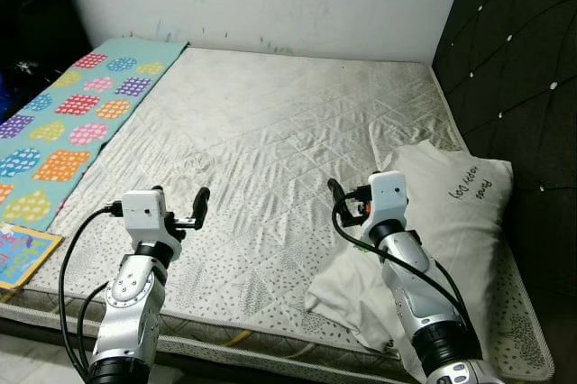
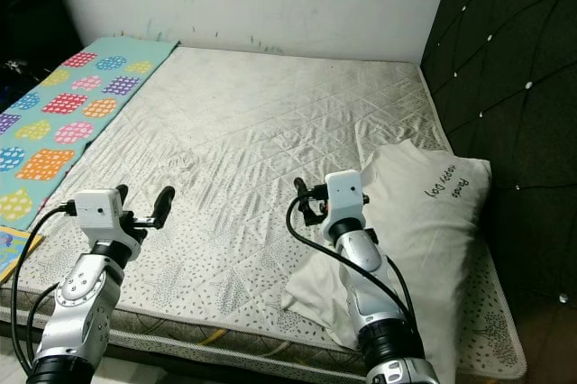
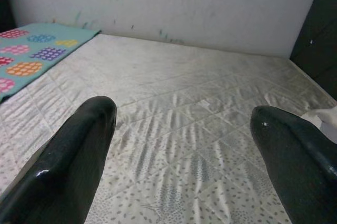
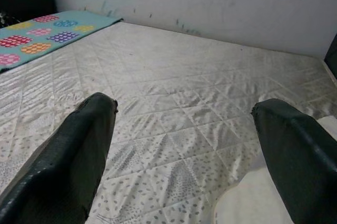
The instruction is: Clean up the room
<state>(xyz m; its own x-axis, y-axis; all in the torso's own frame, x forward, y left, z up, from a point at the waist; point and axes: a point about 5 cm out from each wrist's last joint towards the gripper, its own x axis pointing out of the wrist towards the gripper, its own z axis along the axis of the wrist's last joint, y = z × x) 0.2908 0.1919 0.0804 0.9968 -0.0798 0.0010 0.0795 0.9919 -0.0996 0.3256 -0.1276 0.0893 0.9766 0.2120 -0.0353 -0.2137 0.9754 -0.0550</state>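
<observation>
I count one bare quilted mattress (image 1: 270, 132), one white pillow (image 1: 451, 213) at the lower right of the frame against the dark tufted headboard (image 1: 514, 68), and one teal dotted mat (image 1: 72, 123) along the upper left. My left gripper (image 1: 185, 208) hovers over the mattress's near edge, fingers spread, holding nothing. My right gripper (image 1: 347, 204) is equally spread and empty, just beside the pillow's left edge.

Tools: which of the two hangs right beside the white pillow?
The right tool, open, over the mattress at the white pillow's edge. The left tool, also open, hangs nearer the patterned mat.
</observation>
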